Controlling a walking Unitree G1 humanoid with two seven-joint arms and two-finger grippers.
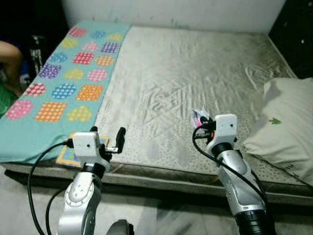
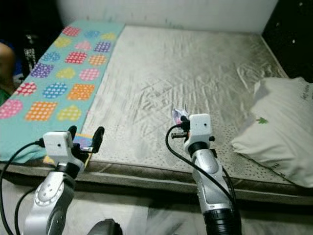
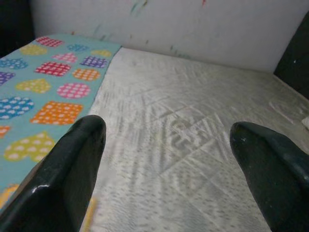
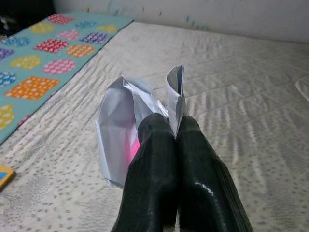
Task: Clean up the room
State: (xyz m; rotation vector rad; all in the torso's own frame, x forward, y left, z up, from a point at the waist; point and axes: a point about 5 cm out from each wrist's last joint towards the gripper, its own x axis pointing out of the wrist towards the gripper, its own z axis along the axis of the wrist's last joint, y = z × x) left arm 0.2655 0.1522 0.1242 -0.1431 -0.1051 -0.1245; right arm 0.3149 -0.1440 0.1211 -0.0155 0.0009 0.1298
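Along the left edge of the frame, part of a person (image 1: 10,61) shows against a dark background. Next right, a teal sheet (image 1: 68,83) patterned with coloured dotted hearts and squares covers the left strip of the bare grey mattress (image 1: 190,78). At lower left, the left gripper (image 1: 108,142) hangs over the mattress's near edge, fingers spread wide and empty, above a small yellow-and-blue flat item (image 1: 66,155). At lower centre-right, the right gripper (image 4: 174,128) is clamped on a crumpled white wrapper (image 4: 120,130) with pink inside, well above the mattress. A white pillow (image 1: 286,122) lies at the right. A white wall (image 1: 171,12) spans the top.
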